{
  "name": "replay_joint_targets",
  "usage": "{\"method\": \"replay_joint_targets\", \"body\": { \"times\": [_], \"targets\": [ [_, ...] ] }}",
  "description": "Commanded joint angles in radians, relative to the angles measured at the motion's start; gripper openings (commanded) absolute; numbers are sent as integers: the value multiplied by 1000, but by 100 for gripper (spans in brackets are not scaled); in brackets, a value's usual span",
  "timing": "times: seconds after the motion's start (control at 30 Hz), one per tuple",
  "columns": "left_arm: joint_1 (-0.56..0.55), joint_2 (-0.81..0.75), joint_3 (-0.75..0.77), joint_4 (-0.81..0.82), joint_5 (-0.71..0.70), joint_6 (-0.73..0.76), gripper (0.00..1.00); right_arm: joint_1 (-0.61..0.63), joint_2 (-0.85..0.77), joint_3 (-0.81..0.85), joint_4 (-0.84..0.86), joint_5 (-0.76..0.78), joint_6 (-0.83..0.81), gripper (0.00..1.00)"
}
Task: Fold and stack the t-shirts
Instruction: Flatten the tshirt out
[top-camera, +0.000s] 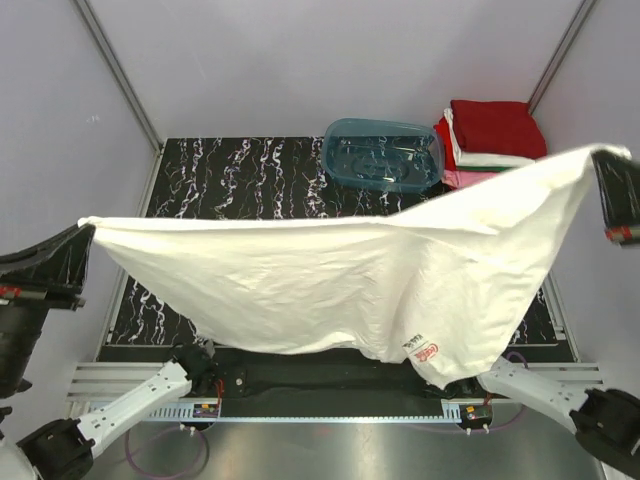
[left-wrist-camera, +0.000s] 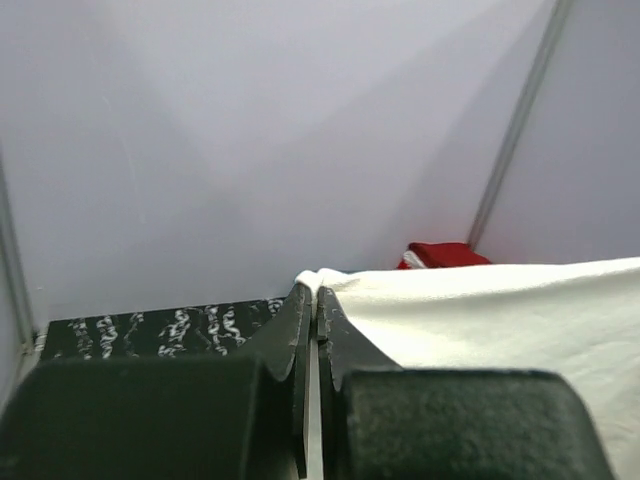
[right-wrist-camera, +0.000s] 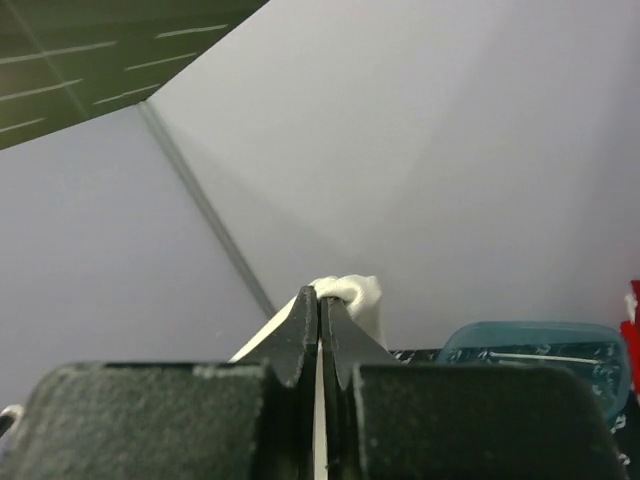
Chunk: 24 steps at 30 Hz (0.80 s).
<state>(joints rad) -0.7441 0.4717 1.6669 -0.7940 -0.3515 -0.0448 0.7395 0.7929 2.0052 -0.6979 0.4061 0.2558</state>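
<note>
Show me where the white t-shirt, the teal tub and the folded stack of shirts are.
white t-shirt (top-camera: 330, 270), top external view, middle of the spread cloth
teal tub (top-camera: 383, 158), top external view, its bare floor
folded stack (top-camera: 495, 125), top external view, the dark red shirt on top

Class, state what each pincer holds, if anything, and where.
Both hold the white t-shirt: left pincer at one corner, right pincer at the opposite corner.

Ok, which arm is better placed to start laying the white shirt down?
Probably left: the left gripper pinches the white t-shirt seemingly lower, nearer the table; the right gripper holds its corner higher.
</note>
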Motion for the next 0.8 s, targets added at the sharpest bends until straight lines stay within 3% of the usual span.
{"method": "replay_joint_targets", "body": {
  "times": [0.0,0.1,0.17,0.23,0.27,0.3,0.37,0.4,0.43,0.47,0.5,0.53,0.57,0.6,0.67,0.77],
  "targets": [
    [-78,134,-16,68,-226,103,0,-6,297,81,8,235,-121,0],
    [-165,261,-54,108,-476,154,0,-17,533,81,34,446,-251,0],
    [-163,350,-156,229,-541,219,0,-102,747,89,32,511,-300,0],
    [80,468,-196,250,-412,150,0,-179,988,183,-95,423,-183,0],
    [210,520,-196,212,-162,91,0,-254,1067,229,-133,383,-146,0],
    [461,582,-199,204,-18,48,0,-282,1150,338,-181,319,-115,0],
    [608,837,-141,179,156,-78,0,-331,1401,478,-195,261,-105,0],
    [687,951,-72,141,190,-104,13,-359,1493,682,-257,193,-118,20],
    [710,1184,10,81,225,-150,27,-365,1669,808,-303,175,-134,58],
    [726,1299,213,-42,286,-176,44,-367,1725,917,-340,181,-145,99],
    [738,1390,282,-85,336,-188,66,-365,1720,894,-319,186,-139,100],
    [738,1501,341,-108,365,-199,80,-365,1632,804,-284,189,-122,100],
    [736,1519,361,-114,390,-207,88,-364,1570,588,-240,189,-112,100],
    [733,1484,323,-88,396,-219,99,-365,1507,484,-133,197,-104,100],
    [732,1412,181,7,408,-227,99,-365,1344,265,-50,201,-110,100],
    [733,1279,82,41,387,-224,99,-364,1211,167,-6,217,-115,100]
  ]
}}
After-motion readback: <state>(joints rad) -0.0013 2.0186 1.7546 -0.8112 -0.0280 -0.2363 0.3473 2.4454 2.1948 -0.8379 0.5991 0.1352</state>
